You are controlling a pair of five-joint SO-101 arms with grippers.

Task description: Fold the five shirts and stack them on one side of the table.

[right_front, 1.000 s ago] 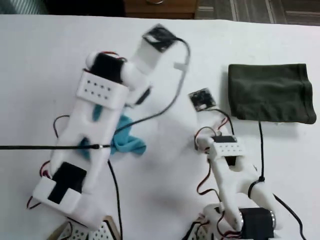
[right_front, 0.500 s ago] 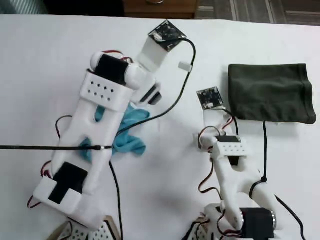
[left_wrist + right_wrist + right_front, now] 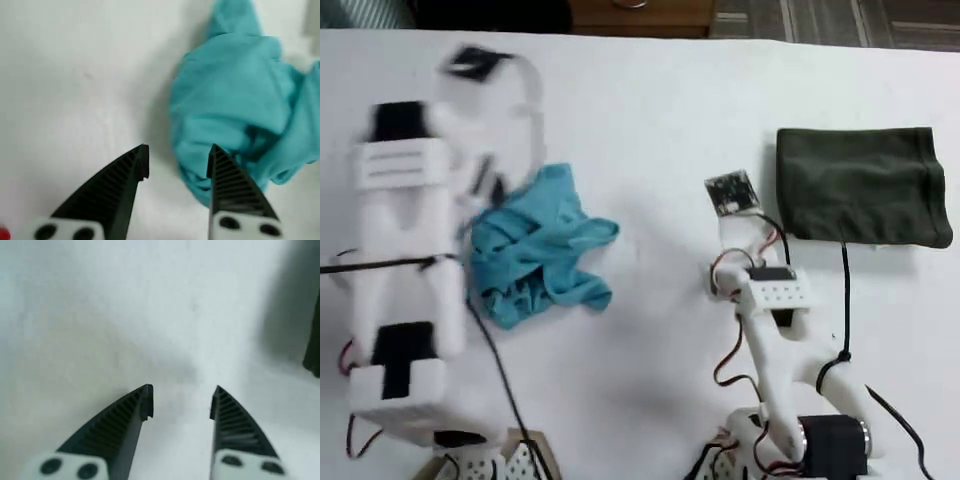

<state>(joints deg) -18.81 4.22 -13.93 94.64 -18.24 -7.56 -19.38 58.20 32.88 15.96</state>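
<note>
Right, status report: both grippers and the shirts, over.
Left gripper open, at edge of crumpled teal shirt. Right gripper open over table. Dark green shirt folded, right arm's side. Nothing blocks the teal one.

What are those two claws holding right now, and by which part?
Nothing. The left gripper is open at the edge of the crumpled teal shirt, and the right gripper is open above bare table.

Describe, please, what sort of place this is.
Probably a robotics lab bench: two small wired arms at a white table, with a crumpled teal shirt and a folded dark green shirt.
</note>
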